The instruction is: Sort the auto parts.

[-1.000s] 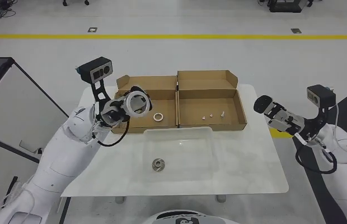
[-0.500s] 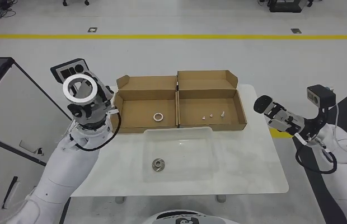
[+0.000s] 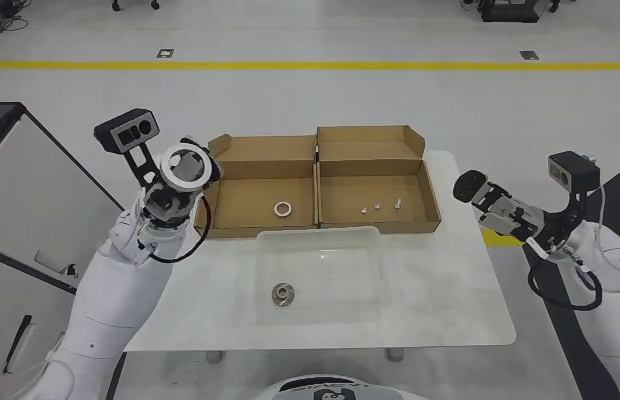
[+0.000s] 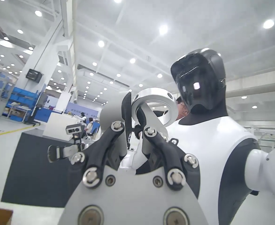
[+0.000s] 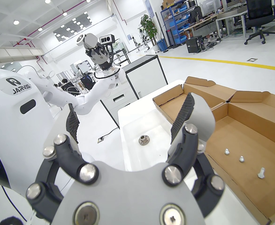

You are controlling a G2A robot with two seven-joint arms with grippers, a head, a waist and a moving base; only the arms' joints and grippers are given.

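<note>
Metal, stiff and smooth: that was how I judged the metal ring (image 4: 169, 113) pinched in my left end effector (image 4: 134, 115). It was closed on the ring's wall, one finger through the bore and the other against the outside. In the top view the ring (image 3: 187, 167) sat at the upper left of the frame, raised off the table (image 3: 460, 300) just beside the outer wall of the left cardboard box (image 3: 245, 195).

A part like this probably weighs a good deal for its bulk and could slide on the pads. Pinching across the wall, clear of the drilled holes, seemed the sound place to hold it.

My right end effector (image 5: 130, 118) stood wide open with nothing in it, off the table's edge at the right of the frame (image 3: 470, 186). A flanged hub (image 3: 282, 294) lay in the clear tray (image 3: 320, 235). A small ring (image 3: 283, 209) lay in the left box, and three bolts (image 3: 380, 207) lay in the right cardboard box (image 3: 410, 195).

The fingers covered the pinched part of the wall, so I could not tell how deep the pads reached. From above, one finger showed through the ring and the other beside it.
</note>
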